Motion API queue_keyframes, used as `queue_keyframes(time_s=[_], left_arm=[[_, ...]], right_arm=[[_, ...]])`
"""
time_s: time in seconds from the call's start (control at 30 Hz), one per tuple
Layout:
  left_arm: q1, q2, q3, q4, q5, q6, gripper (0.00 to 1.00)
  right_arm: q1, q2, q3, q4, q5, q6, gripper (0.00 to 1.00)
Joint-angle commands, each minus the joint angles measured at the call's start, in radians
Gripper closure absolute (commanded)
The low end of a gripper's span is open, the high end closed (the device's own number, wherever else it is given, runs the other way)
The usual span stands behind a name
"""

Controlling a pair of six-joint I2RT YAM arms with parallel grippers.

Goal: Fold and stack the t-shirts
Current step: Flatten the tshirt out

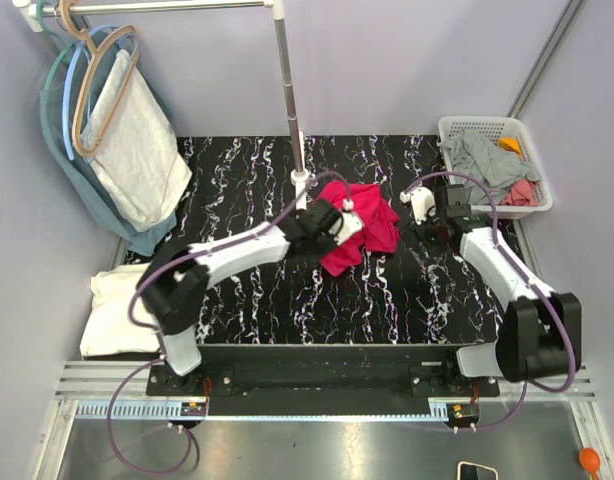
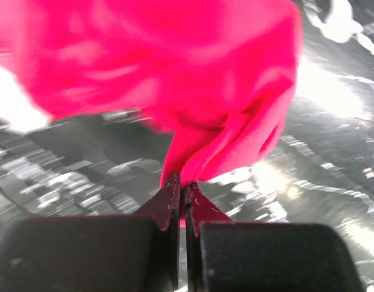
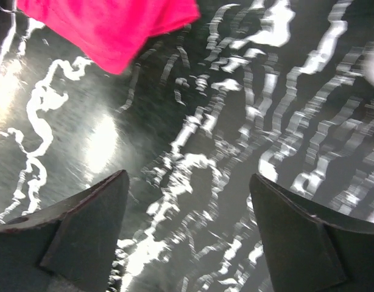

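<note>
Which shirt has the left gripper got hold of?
The red shirt crumpled mid-table: the left gripper is pinched shut on a fold of it. The cream shirt lies off to the left; the grey shirt and pink shirt sit in the basket.

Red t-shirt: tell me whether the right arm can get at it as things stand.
Probably yes. The right gripper hangs open over the table just beside the red t-shirt, with nothing between them. The left gripper, shut on a fold, holds its other side.
</note>
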Motion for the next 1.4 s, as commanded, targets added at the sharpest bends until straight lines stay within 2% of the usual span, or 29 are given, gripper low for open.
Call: queue_keyframes(time_s=[0.0, 0.17, 0.5, 1.13, 1.37], left_arm=[[0.025, -0.199, -0.013, 0.015, -0.085, 0.058, 1.0], [0.032, -0.267, -0.058, 0.019, -0.117, 0.09, 1.0], [0.039, -0.293, -0.096, 0.042, -0.152, 0.124, 1.0], [0.047, -0.293, -0.13, 0.071, -0.169, 0.135, 1.0], [0.055, -0.293, -0.139, 0.078, -0.169, 0.136, 1.0]], right_arm=[[-0.003, 0.104, 0.071, 0.052, -0.149, 0.071, 0.13], [-0.001, 0.254, 0.159, 0.038, -0.272, 0.126, 0.3], [-0.001, 0.409, 0.274, 0.031, -0.415, 0.175, 0.42], [-0.001, 0.51, 0.291, 0.057, -0.407, 0.149, 0.44], [-0.001, 0.526, 0.291, 0.06, -0.41, 0.144, 0.47]])
